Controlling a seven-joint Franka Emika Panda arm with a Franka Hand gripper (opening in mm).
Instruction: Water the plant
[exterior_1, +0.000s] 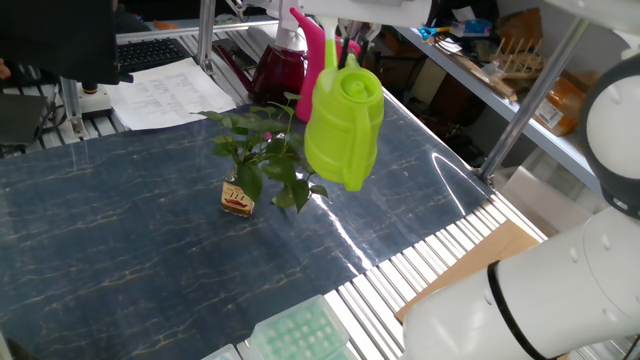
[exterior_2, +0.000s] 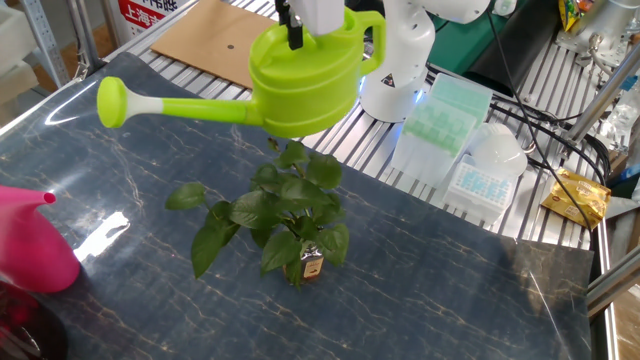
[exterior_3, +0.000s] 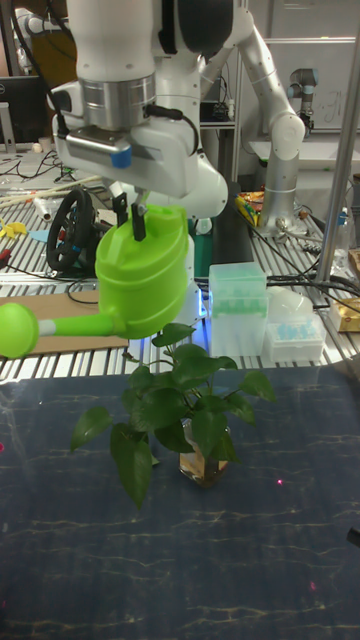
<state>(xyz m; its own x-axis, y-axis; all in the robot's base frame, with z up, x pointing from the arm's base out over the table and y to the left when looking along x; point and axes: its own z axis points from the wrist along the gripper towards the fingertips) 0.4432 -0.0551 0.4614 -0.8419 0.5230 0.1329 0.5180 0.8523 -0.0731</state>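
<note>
The plant (exterior_1: 262, 152) is a leafy sprig in a tiny glass bottle (exterior_1: 237, 197) with a red-yellow label, standing on the dark marbled table (exterior_1: 120, 260). It also shows in the other fixed view, plant (exterior_2: 280, 208), and in the tall view, plant (exterior_3: 185, 400). My gripper (exterior_2: 293, 32) is shut on the top handle of the lime green watering can (exterior_2: 305, 85), which hangs in the air just above and behind the plant. Its long spout (exterior_2: 111, 100) points sideways, roughly level and away from the leaves. No water is visible. In the tall view the can (exterior_3: 145, 285) hangs under my gripper (exterior_3: 130, 222).
A pink watering can (exterior_2: 30, 245) stands at the table's edge beside a dark red bottle (exterior_1: 278, 65). Papers (exterior_1: 165, 90) lie beyond the mat. Pipette tip boxes (exterior_2: 445, 110) and the arm's base (exterior_2: 395, 70) sit behind the plant, and a cardboard sheet (exterior_2: 215, 40) lies off the mat.
</note>
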